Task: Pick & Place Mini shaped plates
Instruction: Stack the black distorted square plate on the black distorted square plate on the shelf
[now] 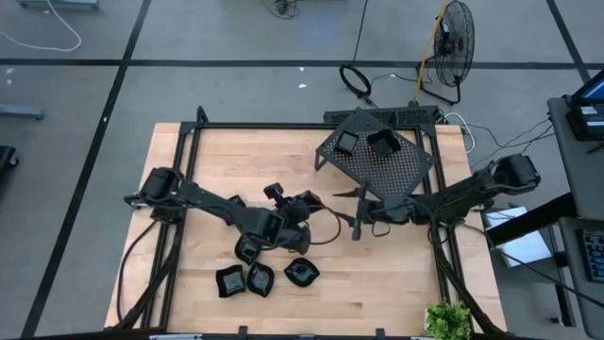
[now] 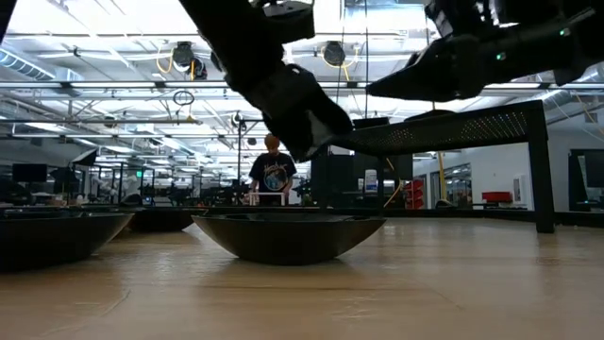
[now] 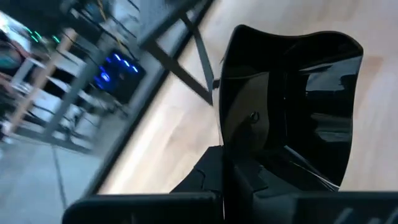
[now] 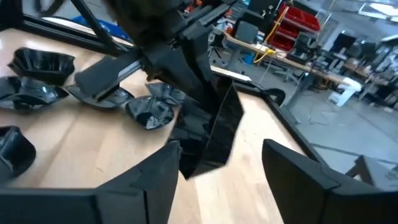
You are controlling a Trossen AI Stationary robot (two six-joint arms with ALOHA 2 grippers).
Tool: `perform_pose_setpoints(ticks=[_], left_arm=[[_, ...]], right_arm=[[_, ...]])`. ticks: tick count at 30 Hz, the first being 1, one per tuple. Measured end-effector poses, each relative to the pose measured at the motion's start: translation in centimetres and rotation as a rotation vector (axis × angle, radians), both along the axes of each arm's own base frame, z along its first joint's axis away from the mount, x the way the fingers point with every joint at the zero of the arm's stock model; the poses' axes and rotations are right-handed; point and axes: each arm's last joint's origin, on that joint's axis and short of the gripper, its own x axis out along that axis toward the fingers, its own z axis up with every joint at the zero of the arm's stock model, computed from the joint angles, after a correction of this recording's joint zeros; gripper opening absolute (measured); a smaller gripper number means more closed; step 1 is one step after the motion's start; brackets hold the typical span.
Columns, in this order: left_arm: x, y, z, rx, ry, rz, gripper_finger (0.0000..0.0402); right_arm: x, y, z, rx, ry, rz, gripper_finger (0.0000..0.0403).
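a square mini plate [image 3: 292, 99] is held off the table, clamped by its rim in the closed left gripper [image 1: 300, 210] near the middle of the table [image 1: 189, 283]; in the right wrist view the same plate [image 4: 214, 134] is seen tilted on edge, just ahead of the right gripper [image 4: 221, 168], whose two fingers [image 4: 155, 174] stand wide apart with nothing between them. in the high view the right gripper [image 1: 359, 215] is placed just beside the left one, in front of the black perforated rack [image 1: 396, 170]. two plates [image 1: 366, 143] are already seen resting on top of the rack. six more plates [image 1: 257, 272] are left on the wood, most of them near the table's front edge, below the left arm; one of them [image 2: 288, 236] fills the foreground of the low view. a person [image 2: 274, 170] can be made out far back in the room.

the step in hand is judged to be a handover between the arms: the plate is presented by the left gripper and is about to be received by the open right one. for the next move, the right fingers would need to be brought around a free stretch of the plate's rim and shut on it before the left grip is released; a glossy, tilted plate may slip if the release comes too soon. placing on the rack is taken to be the step after that
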Motion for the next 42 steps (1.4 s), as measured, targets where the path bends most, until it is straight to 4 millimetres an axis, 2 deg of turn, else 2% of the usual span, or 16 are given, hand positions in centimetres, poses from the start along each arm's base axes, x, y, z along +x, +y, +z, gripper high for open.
perform_pose_setpoints(ticks=[5,10,15,21,28,33,37,39,42], left_arm=[[0.4,-1.0,0.3,0.124,-0.019,-0.025,0.0001],[0.8,-1.9,0.7,0.151,-0.053,-0.063,0.0002],[0.9,-2.2,0.8,0.129,-0.082,-0.071,0.0001],[1.0,-2.2,0.9,0.120,-0.107,-0.066,0.0009],[1.5,-2.5,1.1,0.032,-0.185,-0.082,0.0007],[1.7,-2.8,1.1,-0.067,-0.202,-0.131,0.0042],[1.7,-3.1,1.5,-0.098,-0.232,-0.149,0.0081],[1.4,-3.6,2.6,-0.103,-0.271,-0.173,0.0108],[0.4,-4.8,5.4,-0.115,-0.356,-0.222,0.0156]], right_arm=[[0.8,0.3,0.0,0.021,0.001,0.025,0.0232],[1.6,0.2,-0.6,0.015,0.030,0.013,0.0235],[2.1,0.2,-0.6,0.020,-0.001,0.009,0.0221],[2.2,0.2,-0.2,0.025,-0.041,-0.017,0.0173],[2.1,0.1,-0.3,0.023,-0.039,-0.033,0.0082],[2.1,0.2,-0.4,0.013,-0.028,-0.028,0.0013],[2.1,0.2,-0.5,-0.004,-0.014,-0.013,0.0008],[2.1,0.3,-0.5,-0.004,-0.009,-0.004,0.0004],[2.1,0.3,-0.6,-0.004,-0.001,0.012,0.0002]])
